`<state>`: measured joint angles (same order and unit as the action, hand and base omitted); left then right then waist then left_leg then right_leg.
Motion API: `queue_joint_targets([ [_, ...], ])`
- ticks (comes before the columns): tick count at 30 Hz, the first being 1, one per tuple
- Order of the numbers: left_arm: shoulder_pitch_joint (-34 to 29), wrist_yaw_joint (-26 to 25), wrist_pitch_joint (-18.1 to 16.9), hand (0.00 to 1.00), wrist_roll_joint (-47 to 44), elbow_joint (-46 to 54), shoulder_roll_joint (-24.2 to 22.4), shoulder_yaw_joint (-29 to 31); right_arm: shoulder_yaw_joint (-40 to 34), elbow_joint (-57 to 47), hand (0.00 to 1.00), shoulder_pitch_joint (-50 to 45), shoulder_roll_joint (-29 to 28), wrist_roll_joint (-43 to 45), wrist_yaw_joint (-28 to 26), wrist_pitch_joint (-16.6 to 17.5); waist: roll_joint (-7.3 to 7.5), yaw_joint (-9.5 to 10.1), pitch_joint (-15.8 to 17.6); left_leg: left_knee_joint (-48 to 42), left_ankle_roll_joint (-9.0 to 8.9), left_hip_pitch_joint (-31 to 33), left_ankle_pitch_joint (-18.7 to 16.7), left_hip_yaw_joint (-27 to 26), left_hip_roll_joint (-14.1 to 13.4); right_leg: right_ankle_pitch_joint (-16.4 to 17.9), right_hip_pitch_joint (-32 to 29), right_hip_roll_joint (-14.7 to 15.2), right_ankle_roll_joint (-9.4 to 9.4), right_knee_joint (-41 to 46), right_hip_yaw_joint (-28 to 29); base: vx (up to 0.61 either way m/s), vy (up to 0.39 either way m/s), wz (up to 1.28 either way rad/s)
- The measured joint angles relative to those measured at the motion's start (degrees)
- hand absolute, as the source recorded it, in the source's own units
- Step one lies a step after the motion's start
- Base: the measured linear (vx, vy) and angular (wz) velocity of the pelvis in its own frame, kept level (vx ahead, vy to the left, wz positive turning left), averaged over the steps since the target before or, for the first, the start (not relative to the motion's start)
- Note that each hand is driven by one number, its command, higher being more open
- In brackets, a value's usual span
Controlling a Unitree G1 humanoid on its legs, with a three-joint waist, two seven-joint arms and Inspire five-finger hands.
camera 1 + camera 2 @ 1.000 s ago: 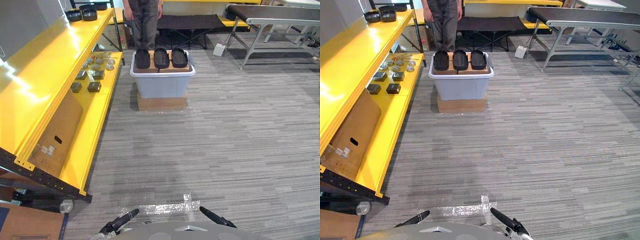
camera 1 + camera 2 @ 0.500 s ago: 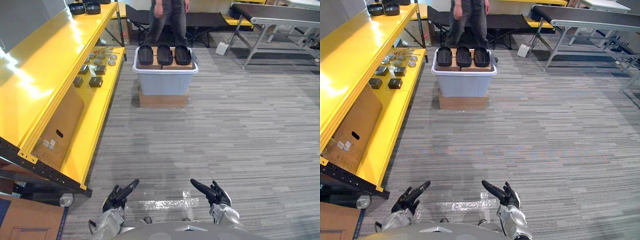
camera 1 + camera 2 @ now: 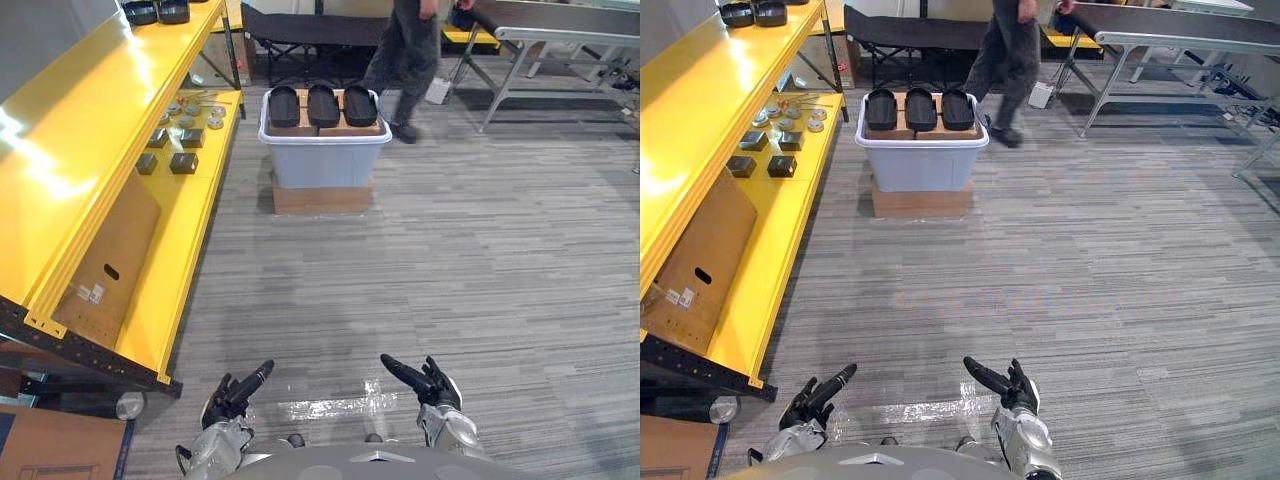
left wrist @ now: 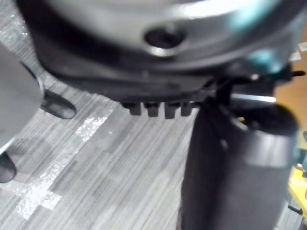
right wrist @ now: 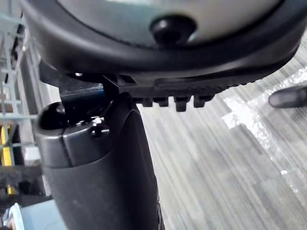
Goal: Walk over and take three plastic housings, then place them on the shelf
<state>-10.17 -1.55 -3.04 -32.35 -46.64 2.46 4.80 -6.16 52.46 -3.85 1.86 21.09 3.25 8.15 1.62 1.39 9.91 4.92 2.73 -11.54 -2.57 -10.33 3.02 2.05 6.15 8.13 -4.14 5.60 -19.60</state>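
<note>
Three black housings (image 3: pixel 322 104) lie side by side, touching or nearly so, on a brown slab across the top of a pale bin (image 3: pixel 324 160) at 12 o'clock, far across the floor (image 3: pixel 480 260) from both hands. The bin stands on a flat box (image 3: pixel 322 198). A person (image 3: pixel 405 60), legs apart, is just past the bin at its 1 o'clock. The yellow shelf (image 3: pixel 70 160) runs along the side from 8 to 11 o'clock; at its far end sit two more dark housing-like pieces (image 3: pixel 158 12). On its lower level are small dark and silvery parts (image 3: pixel 183 163), and nearer, a leaning cardboard (image 3: pixel 110 260) sheet. The left hand (image 3: pixel 232 393) shows at 7 o'clock and the right hand (image 3: pixel 425 383) at 5 o'clock, both high over the floor, fingers stretched straight and pointing inward toward 12, holding nothing. Between them a strip of shiny tape (image 3: pixel 330 408) is stuck to the floor. A grey table (image 3: pixel 560 20) stands at 2 o'clock.
</note>
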Motion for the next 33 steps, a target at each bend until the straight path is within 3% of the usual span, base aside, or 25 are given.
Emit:
queue_joint_targets([
  [1, 0.1, 0.1, -0.1, 1.00, 0.2, 0.0, 0.1, 0.0, 0.0, -0.4, 1.00, -0.2, -0.1, 0.0, 0.2, 0.0, 0.14, -0.04, 0.3, 0.1, 0.42, 0.1, -0.3, -0.1, 0.2, 1.0, -1.7, 0.8, -0.26, 3.5, 0.4, -0.05, 0.070, -0.16],
  [3, 0.7, 0.2, -0.7, 1.00, 1.3, 0.4, 0.3, -0.1, 0.1, -1.2, 1.00, -0.3, -0.2, 0.0, 0.4, 0.2, -0.09, -0.16, 2.4, -0.5, 1.59, -0.1, -0.9, -0.7, -0.1, 1.9, -9.6, 3.4, -0.02, 19.5, 1.1, -0.04, 0.086, -0.16],
  [5, 0.7, -0.2, -0.8, 1.00, 1.4, 1.1, 0.7, -0.1, 0.1, -1.5, 1.00, -0.6, -0.3, 0.1, 0.7, 0.8, 0.14, -0.46, 3.9, -2.9, 2.40, 0.1, -2.1, -0.9, -0.7, 3.3, -11.9, 3.8, 1.22, 22.1, 1.1, 0.03, 0.071, -0.09],
  [8, 1.4, -0.2, -0.8, 1.00, 1.4, 1.2, 1.0, -0.1, 0.1, -1.6, 1.00, -1.3, -0.1, -0.1, 0.9, 1.6, -0.10, -0.62, 4.9, -5.8, 1.56, 1.2, -4.1, -1.0, -3.4, 2.6, -13.7, 0.5, 0.26, 13.1, 1.6, 0.09, 0.032, -0.10],
  [9, 1.4, -0.1, -0.8, 1.00, 1.4, 1.2, 1.0, -0.2, 0.1, -1.7, 1.00, -1.4, 0.0, -0.2, 0.9, 1.8, -0.12, -0.76, 5.0, -5.9, 1.19, 1.2, -4.4, -1.0, -3.9, 1.9, -14.2, -0.3, -0.51, 10.8, 1.9, 0.16, 0.002, -0.03],
  [10, 1.4, 0.2, -0.8, 1.00, 1.4, 1.2, 1.3, -0.2, 0.1, -1.7, 1.00, -2.0, 0.0, -0.3, 0.8, 2.2, 0.07, -1.08, 5.0, -6.1, 0.64, 0.9, -5.0, -0.9, -4.6, 0.4, -15.5, -1.1, -2.48, 6.5, 2.5, 0.22, -0.036, 0.04],
  [11, 1.5, 0.3, -0.8, 1.00, 1.1, 1.2, 2.0, -0.3, 0.1, -1.6, 1.00, -2.3, -0.2, -0.3, 0.7, 2.3, 0.85, -1.56, 5.3, -6.8, -0.60, 0.2, -6.0, -0.9, -4.6, -0.5, -16.8, -1.1, -3.91, 3.9, 3.1, 0.24, -0.056, 0.05],
  [13, 1.4, 0.2, -0.7, 1.00, -0.7, 1.1, 3.0, -0.4, -0.4, -1.8, 1.00, -3.9, -0.6, 0.0, 0.6, 2.4, 2.40, -1.67, 5.6, -9.5, -2.14, -1.2, -9.3, -0.9, -3.5, -0.6, -17.3, -0.3, -4.14, 2.1, 5.4, 0.28, -0.137, 0.09],
  [14, 1.7, 0.2, -0.7, 1.00, -3.1, 1.1, 3.1, -0.5, -0.8, -1.4, 1.00, -4.6, -0.2, 0.0, 0.6, 2.4, 2.82, -1.79, 5.4, -13.5, -2.57, -1.5, -13.1, -0.2, -3.4, -0.3, -17.1, -0.1, -3.58, 2.5, 7.9, 0.32, -0.195, 0.19],
  [15, 2.0, 0.2, -0.7, 1.00, -3.9, 1.1, 2.9, -0.6, -1.1, -0.8, 1.00, -4.7, 0.2, 0.0, 0.5, 2.3, 2.63, -1.80, 5.2, -15.6, -2.63, -1.5, -15.2, 0.4, -3.6, -1.1, -17.1, -0.5, -1.84, 3.8, 9.2, 0.46, -0.296, 0.42],
  [16, 3.0, -0.5, -0.6, 1.00, -5.2, 1.0, 2.2, -1.5, -1.9, 0.7, 1.00, -4.5, 1.3, -0.1, 0.0, 2.3, 0.94, -2.13, 4.8, -19.5, -3.35, -0.9, -18.7, 2.1, -5.2, -2.2, -18.7, -1.1, 1.05, 9.7, 9.5, 0.41, -0.260, 0.51],
  [17, 3.2, -1.3, -0.6, 1.00, -6.0, 1.0, 1.6, -2.3, -2.2, 2.2, 1.00, -4.5, 2.3, -0.2, -0.3, 1.8, -0.43, -2.53, 4.0, -20.9, -3.90, -0.9, -20.4, 2.9, -6.6, -1.2, -19.6, -1.6, 2.57, 14.1, 8.7, 0.54, -0.318, 0.69],
  [18, 2.3, -2.0, -0.6, 1.00, -7.3, 0.0, 0.6, -2.5, -2.4, 4.2, 1.00, -4.7, 3.3, -0.5, -0.9, 0.9, -2.17, -2.98, 1.8, -23.2, -5.85, -1.1, -21.4, 4.1, -8.6, -0.1, -19.4, -3.1, 4.13, 16.8, 7.6, 0.42, -0.192, 0.55],
  [19, 3.0, -2.2, -0.3, 1.00, -7.8, -1.6, -0.5, -2.4, -2.6, 5.8, 1.00, -4.6, 4.3, -0.6, -1.2, 0.8, -4.01, -3.14, 1.2, -31.4, -6.96, 2.2, -21.6, 4.9, -10.2, 2.2, -19.2, -4.1, 5.37, 18.0, 6.6, 0.56, -0.234, 0.32],
  [20, 3.2, -2.3, 0.7, 1.00, -7.7, -2.2, -1.6, -2.0, -2.8, 6.8, 1.00, -4.0, 5.1, -0.7, -1.5, 0.7, -5.20, -3.04, 1.3, -42.2, -9.75, 6.9, -19.0, 4.9, -12.2, 3.2, -17.7, -5.0, 6.49, 17.6, 6.3, 0.59, -0.207, 0.13],
  [21, 3.4, -2.7, 0.9, 1.00, -7.7, -2.5, -1.7, -1.5, -3.1, 6.9, 1.00, -3.9, 5.9, -2.2, -1.9, 0.7, -6.19, -3.05, 2.7, -55.0, -10.32, 12.0, -16.3, 5.0, -15.1, 3.7, -13.2, -6.8, 7.43, 15.1, 5.7, 0.68, -0.236, 0.02],
  [23, 3.8, -3.4, 1.3, 1.00, -7.5, -3.2, -2.2, 0.8, -3.4, 8.1, 1.00, -3.8, 6.2, -4.9, -2.4, 0.8, -6.48, -2.48, 3.4, -59.5, -10.29, 14.9, -16.5, 4.5, -14.8, 4.2, -6.2, -7.6, 8.10, 11.4, 5.6, 0.64, -0.161, -0.10],
  [26, 4.2, -3.6, 3.4, 1.00, -5.4, -2.3, -2.3, 2.9, -3.3, 8.0, 1.00, -2.8, 5.9, -5.0, -3.2, 1.1, -5.70, -0.98, 3.4, -47.4, -9.97, 19.2, -16.9, 3.9, -10.4, 4.0, 0.1, -7.1, 7.74, 5.3, 7.4, 0.45, -0.051, -0.38],
  [27, 4.3, -3.6, 5.8, 1.00, -2.2, -2.9, -1.9, 5.7, -3.4, 7.7, 1.00, -0.9, 5.2, -4.9, -3.0, 1.2, -5.26, -0.21, 3.6, -34.2, -9.38, 21.9, -14.3, 4.4, -8.9, 3.9, 2.1, -6.9, 7.58, 2.7, 9.4, 0.38, 0.026, -0.59],
  [28, 4.3, -3.6, 6.2, 1.00, -1.2, -3.8, -1.6, 6.7, -3.4, 7.4, 1.00, -0.5, 4.8, -4.9, -2.9, 1.2, -4.89, 0.01, 3.8, -29.5, -9.36, 22.6, -12.5, 5.2, -8.5, 4.0, 2.9, -6.7, 7.44, 1.8, 10.0, 0.36, 0.071, -0.69],
  [29, 3.9, -3.9, 7.3, 1.00, -0.3, -6.2, -1.2, 8.5, -3.3, 7.3, 1.00, 0.2, 4.3, -4.9, -2.9, 1.2, -3.98, 0.28, 4.4, -21.3, -9.45, 23.3, -8.1, 7.5, -7.8, 4.6, 4.8, -6.1, 6.46, 0.3, 11.1, 0.28, 0.077, -0.39],
  [30, 3.8, -4.0, 8.7, 1.00, -1.4, -7.2, -1.0, 10.6, -3.0, 7.3, 1.00, 0.1, 4.1, -4.9, -2.9, 1.2, -3.84, 0.45, 4.6, -16.8, -9.95, 23.7, -5.7, 9.4, -7.8, 5.4, 6.4, -5.9, 5.82, -0.3, 11.6, 0.41, 0.178, -0.30],
  [31, 3.1, -4.0, 9.6, 1.00, -0.7, -9.4, 0.0, 10.6, -2.3, 7.3, 1.00, 0.0, 4.2, -4.3, -2.9, 1.0, -4.58, 0.71, 5.1, -13.3, -10.60, 23.9, -3.9, 11.1, -8.6, 8.5, 8.5, -5.9, 4.52, 0.5, 12.0, 0.33, 0.190, -0.13],
  [32, 2.8, -3.8, 10.0, 1.00, 0.1, -9.9, 0.2, 10.3, -2.0, 7.3, 1.00, -0.1, 4.5, -4.0, -2.9, 1.0, -4.80, 0.67, 5.1, -13.1, -10.71, 23.8, -3.4, 10.9, -9.0, 10.5, 9.3, -5.9, 4.42, 1.4, 12.4, 0.33, 0.230, -0.07],
  [33, 2.2, -3.4, 10.6, 1.00, 1.1, -10.9, 0.4, 10.1, -1.6, 7.4, 1.00, -0.1, 4.6, -3.9, -2.8, 0.9, -4.53, 0.66, 5.3, -14.5, -10.33, 23.6, 0.0, 10.4, -9.1, 12.2, 10.1, -5.2, 3.75, 2.7, 12.5, 0.38, 0.303, -0.12],
])
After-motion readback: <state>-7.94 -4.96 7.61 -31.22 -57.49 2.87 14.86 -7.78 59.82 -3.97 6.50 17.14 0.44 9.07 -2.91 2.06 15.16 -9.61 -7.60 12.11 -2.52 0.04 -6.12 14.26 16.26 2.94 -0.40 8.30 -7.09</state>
